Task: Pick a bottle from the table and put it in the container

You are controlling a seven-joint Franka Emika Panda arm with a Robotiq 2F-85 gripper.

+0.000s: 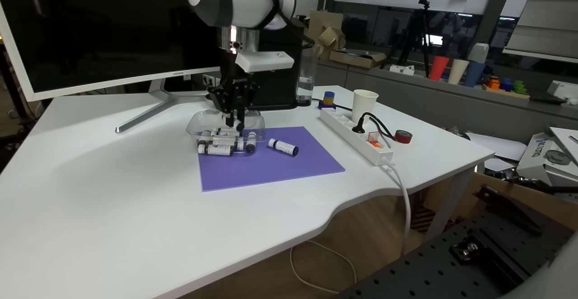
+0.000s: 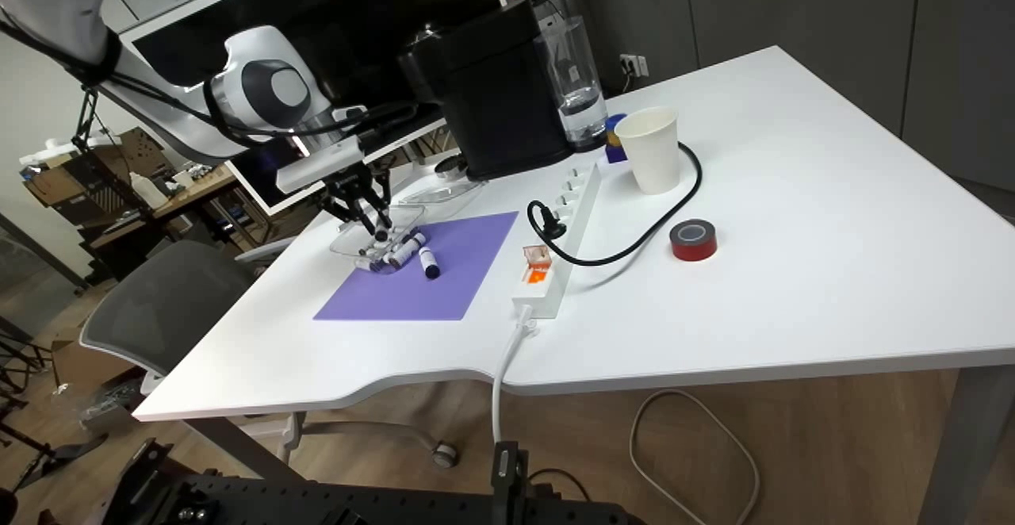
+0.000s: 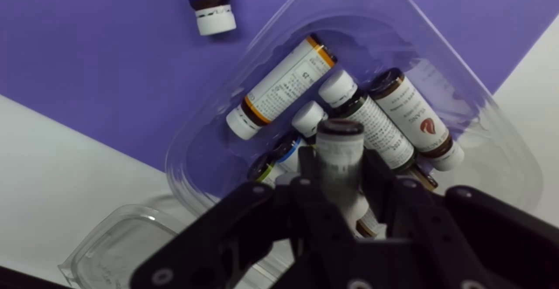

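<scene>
In the wrist view, grips the bottle (image 3: 339,158) between the fingers of the end effector (image 3: 339,166), clamped on both its sides, dark end toward the top. Holds it over the container (image 3: 371,31), a clear plastic tray with several other bottles (image 3: 382,132) lying inside, among them an orange-banded bottle (image 3: 286,81) and a red-marked bottle (image 3: 410,110). Cannot tell contact between the held bottle and those beneath. Has the container set partly over a purple sheet (image 3: 109,53), partly over the white worktop (image 3: 52,162). Shows on the sheet, outside the container, a white-capped loose bottle (image 3: 211,5), cut off by the top edge. Shows a clear plastic piece (image 3: 118,245) at lower left, near the container.

In an exterior view, shows the bottle tilted, dark end low, above the container. Shows the loose bottle lying on its side just beside the container. Has to the right a white power strip (image 1: 356,136) with a black plug (image 1: 359,128) in one socket, and near it a pale paper cup (image 1: 362,105).

In an exterior view, shows the robot arm (image 2: 270,89) extending from the upper left down to the end effector. Has a black machine (image 2: 492,97) behind the purple sheet, and a red-sided tape roll (image 2: 693,249) on the worktop, right of the power strip.
</scene>
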